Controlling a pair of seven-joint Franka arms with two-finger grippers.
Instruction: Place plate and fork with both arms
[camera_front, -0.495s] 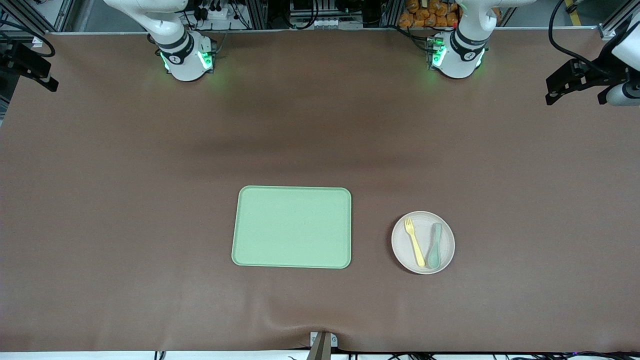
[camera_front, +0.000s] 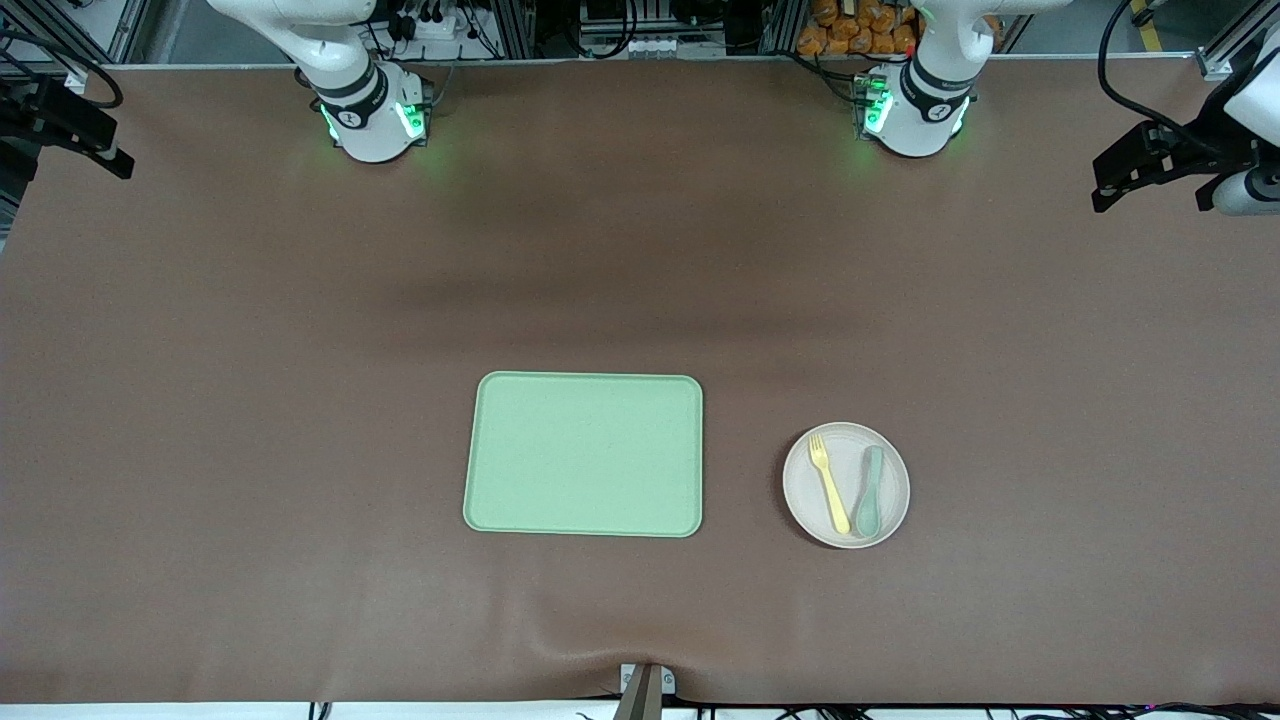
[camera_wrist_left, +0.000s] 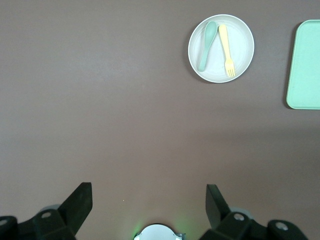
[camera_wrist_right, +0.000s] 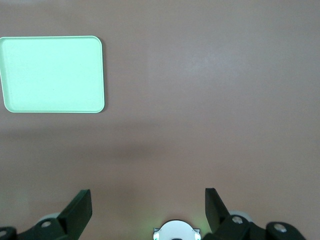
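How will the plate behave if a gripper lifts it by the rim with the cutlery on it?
The plate looks thin and shallow-rimmed, so probably light and stiff. The fork and spoon lie loose on it, so they would likely slide if it tilts. Its smooth rim may slip.

Bare worktop (camera_front: 300, 400) surrounds the tray (camera_front: 583, 455) and the plate (camera_front: 800, 495) beside it, with a clear gap between them.
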